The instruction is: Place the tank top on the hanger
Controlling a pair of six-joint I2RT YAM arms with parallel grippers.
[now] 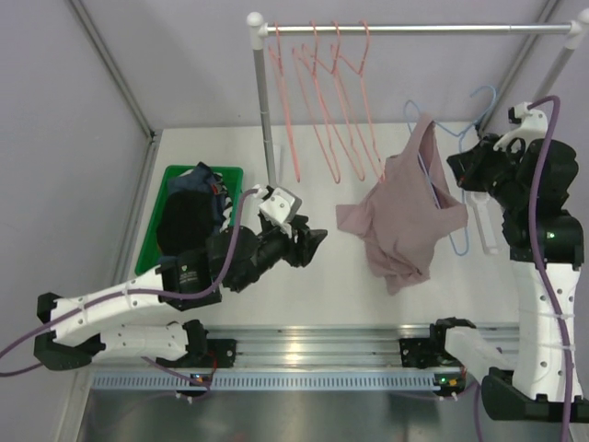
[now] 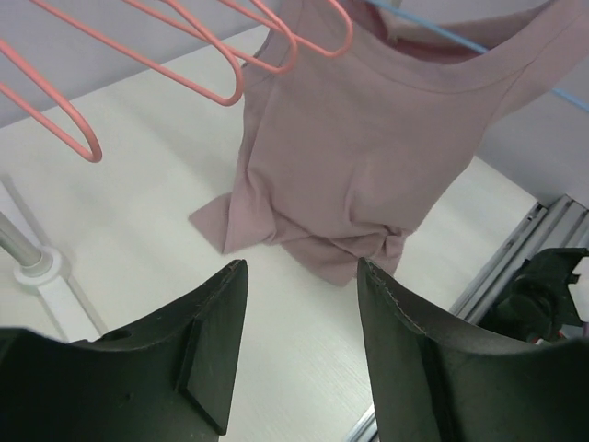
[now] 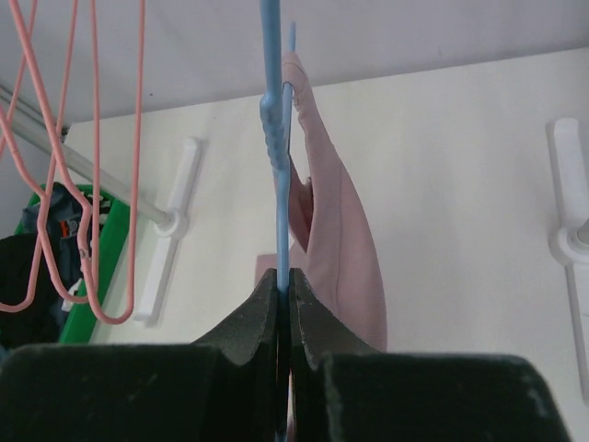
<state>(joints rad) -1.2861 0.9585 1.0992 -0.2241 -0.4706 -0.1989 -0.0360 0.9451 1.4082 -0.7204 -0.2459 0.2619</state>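
Pale lilac-grey walls (image 1: 55, 138) are enclosing a white bench (image 1: 313, 295) filling the frame's middle. A metal clothes rail (image 1: 442, 29) is running along the top edge, its post (image 1: 265, 110) standing at upper centre-left. Soft, even light is falling.

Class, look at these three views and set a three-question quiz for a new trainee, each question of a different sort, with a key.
1. True or false: the left claw grips the tank top.
2. Which thing does the right claw clamp? A the blue hanger; B a pink hanger; C the rail.
3. Fill the gap: the dark clothes lie in a ____ bin.

Key:
1. False. The left claw is open and empty, short of the tank top.
2. A.
3. Green.
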